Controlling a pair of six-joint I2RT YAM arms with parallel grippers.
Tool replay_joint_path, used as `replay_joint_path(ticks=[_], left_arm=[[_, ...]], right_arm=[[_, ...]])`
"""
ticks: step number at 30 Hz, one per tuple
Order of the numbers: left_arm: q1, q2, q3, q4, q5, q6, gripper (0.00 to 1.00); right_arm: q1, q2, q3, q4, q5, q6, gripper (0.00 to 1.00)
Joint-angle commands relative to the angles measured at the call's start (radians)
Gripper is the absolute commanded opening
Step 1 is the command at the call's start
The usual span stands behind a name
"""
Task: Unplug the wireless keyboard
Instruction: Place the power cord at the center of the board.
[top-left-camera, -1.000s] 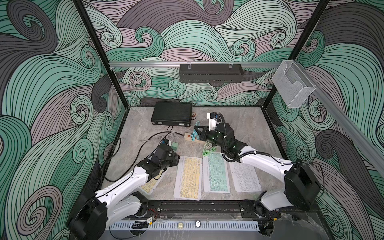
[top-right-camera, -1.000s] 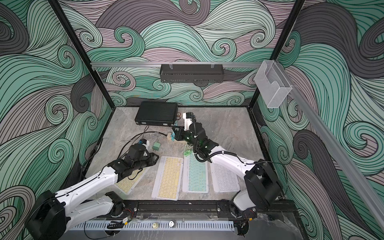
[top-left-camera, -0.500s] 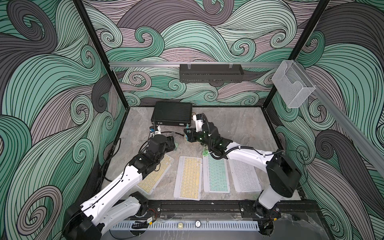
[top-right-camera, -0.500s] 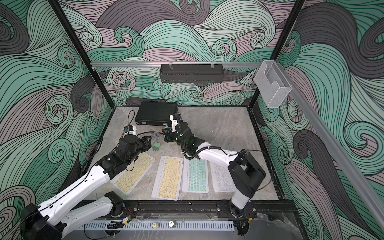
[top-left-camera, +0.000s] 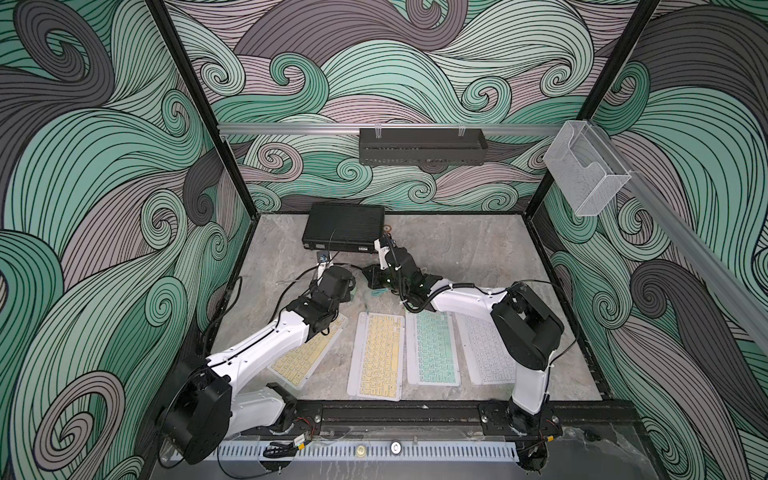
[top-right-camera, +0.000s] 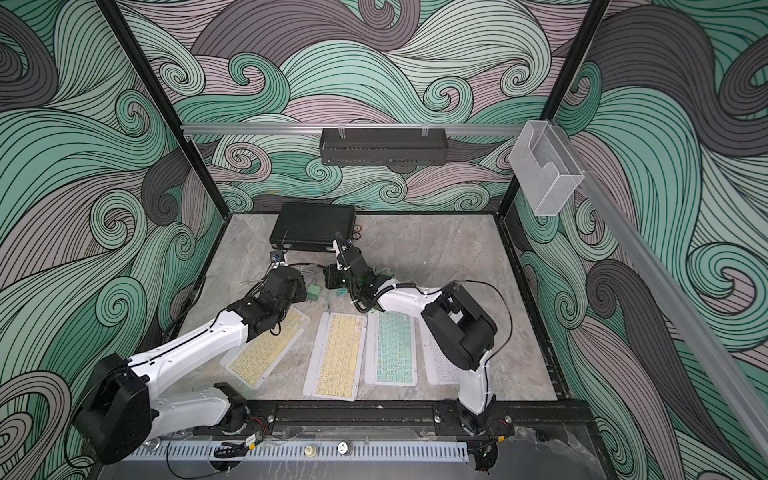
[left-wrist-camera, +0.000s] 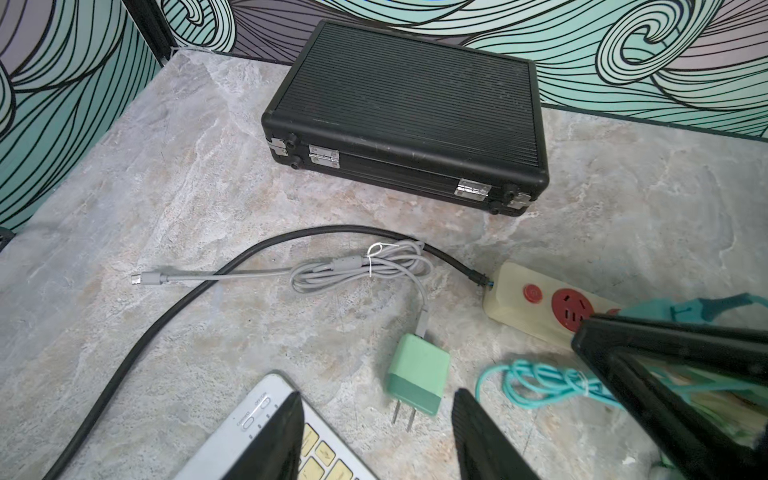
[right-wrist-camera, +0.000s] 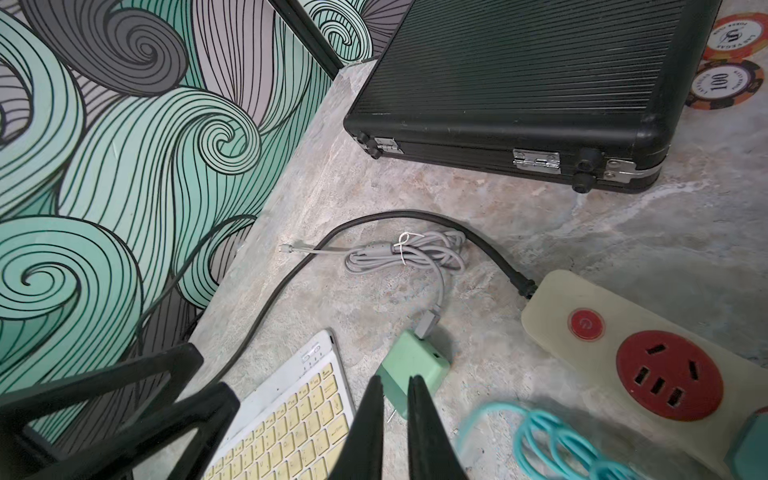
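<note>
Yellow keys in a white frame mark the tilted yellow keyboard (top-left-camera: 307, 353), which lies at the left end of the row on the grey stone-patterned surface (left-wrist-camera: 166, 166), partly under the left arm. To its right I see a straight yellow keyboard (top-left-camera: 378, 353), a teal keyboard (top-left-camera: 432, 347) and a white keyboard (top-left-camera: 484, 353), the last one partly hidden by the right arm.

No cable goes into the tilted keyboard. The grey cable (left-wrist-camera: 361, 268) is tied in a bundle near the black case (left-wrist-camera: 407, 108), and its small connector (left-wrist-camera: 137, 279) lies bare on the surface, apart from the keyboard. Its other end sits in the green charger (left-wrist-camera: 417, 374). The charger lies flat just beside the keyboard's far corner, with both prongs free and not in the cream power strip (left-wrist-camera: 523, 307).

The left gripper (left-wrist-camera: 376, 395) is released. Its fingers stand well apart with nothing between them, one over the keyboard's corner and one next to the charger's prongs.

The right gripper (right-wrist-camera: 395, 380) has its jaws parted only by a narrow slit, and I see nothing clamped there. In its own wrist view the charger shows behind the slit. In the left wrist view this gripper is over the power strip, apart from the charger.

A coiled teal cable (left-wrist-camera: 540, 382) lies beside the strip, and a thick black cord (left-wrist-camera: 166, 324) runs from the strip across the surface. Two poker chips (right-wrist-camera: 723, 83) lie by the case.
</note>
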Motion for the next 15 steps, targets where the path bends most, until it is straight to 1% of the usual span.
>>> replay_joint_path(ticks=[1,6,9,15], left_arm=[[0.01,0.015,0.037,0.033,-0.014,0.025,0.58],[0.01,0.022,0.04,0.033,0.016,0.003,0.58],[0.01,0.026,0.038,0.034,0.006,0.002,0.58],[0.01,0.035,0.042,0.022,0.021,-0.002,0.57]], right_arm=[[0.004,-0.003,0.012,0.031,0.015,-0.019,0.19],[0.014,-0.056,-0.023,0.012,0.004,-0.034,0.31],[0.022,-0.127,-0.081,0.003,0.05,-0.062,0.38],[0.029,-0.314,-0.105,-0.209,0.153,-0.116,0.41]])
